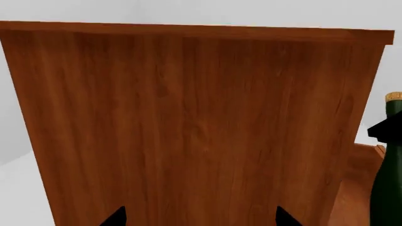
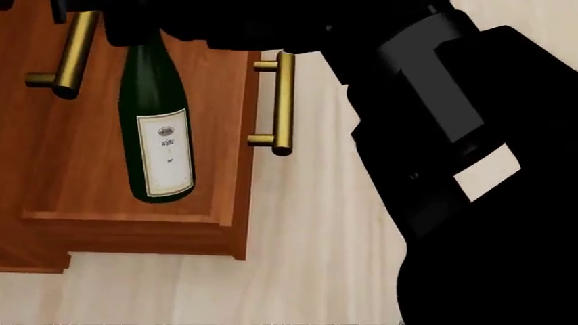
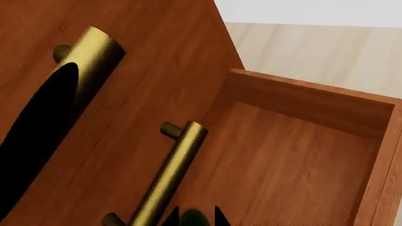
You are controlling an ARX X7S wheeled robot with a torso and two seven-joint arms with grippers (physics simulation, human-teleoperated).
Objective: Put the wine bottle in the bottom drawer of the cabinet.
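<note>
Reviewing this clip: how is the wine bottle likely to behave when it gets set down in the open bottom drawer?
The wine bottle looks like rigid, glossy glass, so probably slippery and breakable if dropped. Its round, slim body would likely roll if laid flat in the bottom drawer, or tip if stood upright. The right hand seems to hold it by the neck, so it may swing.

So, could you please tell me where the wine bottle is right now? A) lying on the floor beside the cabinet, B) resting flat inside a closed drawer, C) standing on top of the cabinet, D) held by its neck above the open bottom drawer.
D: in the head view the wine bottle hangs from its neck in the right end effector, over the pulled-out bottom drawer.
</note>
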